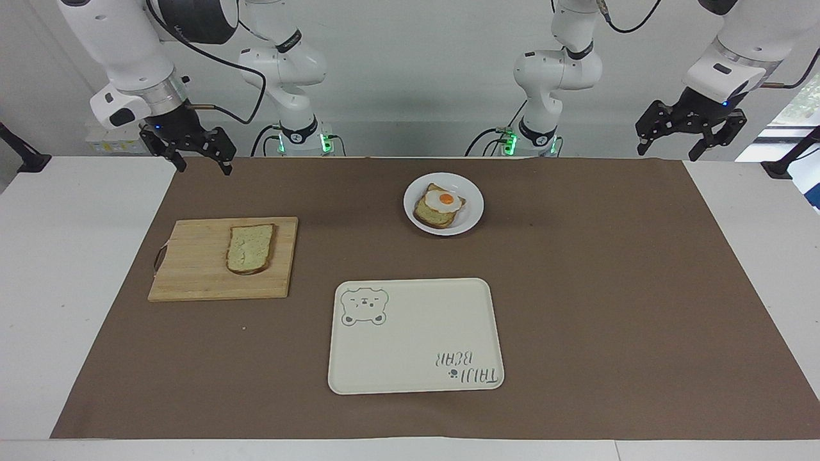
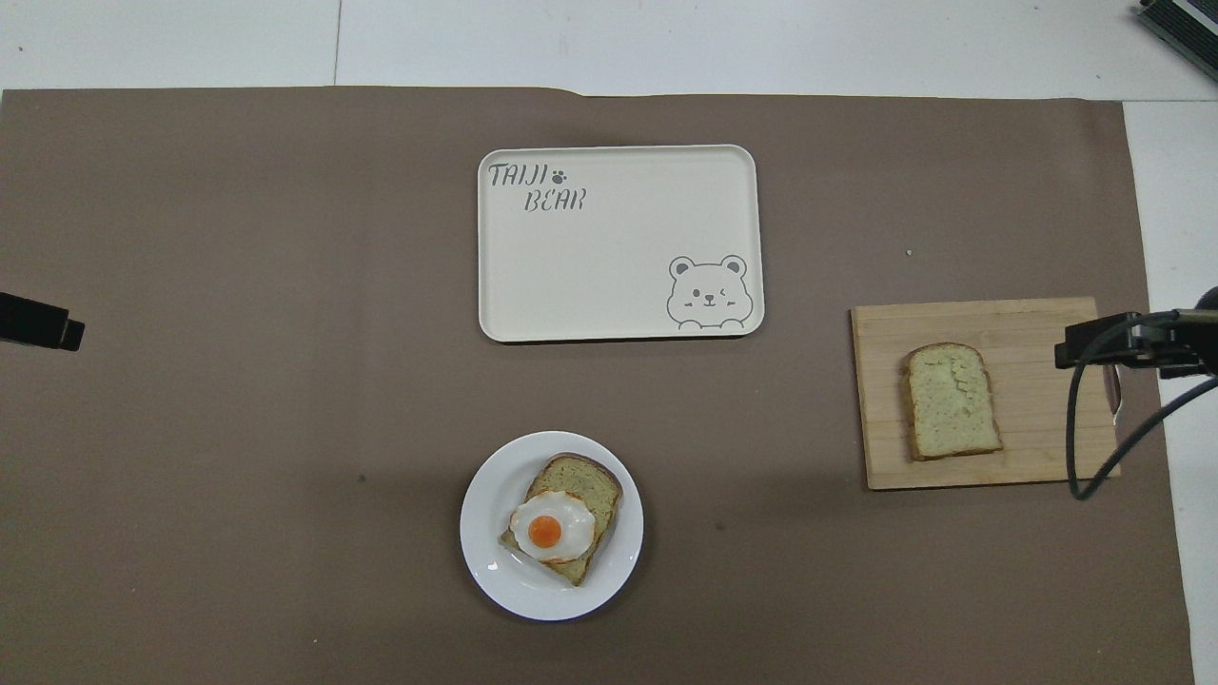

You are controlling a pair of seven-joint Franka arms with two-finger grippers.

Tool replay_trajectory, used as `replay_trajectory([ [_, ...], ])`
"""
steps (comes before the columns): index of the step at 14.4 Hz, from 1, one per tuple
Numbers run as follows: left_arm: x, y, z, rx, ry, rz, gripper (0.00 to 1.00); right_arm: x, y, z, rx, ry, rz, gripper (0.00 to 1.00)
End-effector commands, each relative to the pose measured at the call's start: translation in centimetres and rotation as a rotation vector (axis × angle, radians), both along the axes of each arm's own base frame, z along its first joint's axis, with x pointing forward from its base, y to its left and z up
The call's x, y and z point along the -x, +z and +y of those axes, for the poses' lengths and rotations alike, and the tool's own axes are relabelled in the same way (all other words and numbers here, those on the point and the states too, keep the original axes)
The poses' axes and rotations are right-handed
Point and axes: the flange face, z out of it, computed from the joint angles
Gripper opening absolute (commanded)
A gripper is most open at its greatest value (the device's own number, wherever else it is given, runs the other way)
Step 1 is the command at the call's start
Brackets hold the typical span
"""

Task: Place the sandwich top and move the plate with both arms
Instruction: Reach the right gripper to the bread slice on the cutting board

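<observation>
Facing view. Tray (image 1: pixel 415 336) reads "TAIJI BEAR", upside down here, with a bear face drawn in one corner. Bread (image 1: pixel 250 248): plain slice, pale yellowish crumb, brown crust, lying flat on a wooden board (image 1: pixel 192 269) toward the right arm's end of the surface. Plate (image 1: pixel 474 205): small, round, glossy white, nearer the robots than the tray, carrying egg toast (image 1: pixel 439 206). Brown mat (image 1: pixel 608 288) over a white surface (image 1: pixel 77 256); pale wall at the robots' end. Right gripper (image 1: pixel 198 159) raised over the mat's edge, fingers spread, holding nothing. Left gripper (image 1: pixel 666 142) raised at the left arm's end, fingers spread, holding nothing.

Overhead view. Tray (image 2: pixel 618 285) lettering reads upright, paw print after "TAIJI", bear winking. Bread (image 2: pixel 950 400) on board (image 2: pixel 1037 447); right gripper (image 2: pixel 1104 342) over the board's outer end. Plate (image 2: pixel 485 561) with egg toast (image 2: pixel 561 518). Left gripper (image 2: pixel 38 322) shows at the frame edge only.
</observation>
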Motion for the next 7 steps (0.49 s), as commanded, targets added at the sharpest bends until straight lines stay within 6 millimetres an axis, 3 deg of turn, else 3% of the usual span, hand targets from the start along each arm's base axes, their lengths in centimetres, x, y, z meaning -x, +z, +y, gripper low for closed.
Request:
replay_trajectory([
  [1, 0.2, 0.3, 0.1, 0.005, 0.010, 0.015, 1.00, 0.6, -3.6, -2.1, -0.002, 0.078, -0.008, 1.00],
  [4, 0.2, 0.3, 0.0, 0.005, 0.012, 0.013, 1.00, 0.5, -7.6, -2.9, 0.000, 0.126, -0.026, 1.00],
  [7, 0.2, 0.3, -0.1, 0.005, 0.013, 0.016, 1.00, -0.9, -12.6, -5.0, 0.000, 0.204, -0.005, 1.00],
])
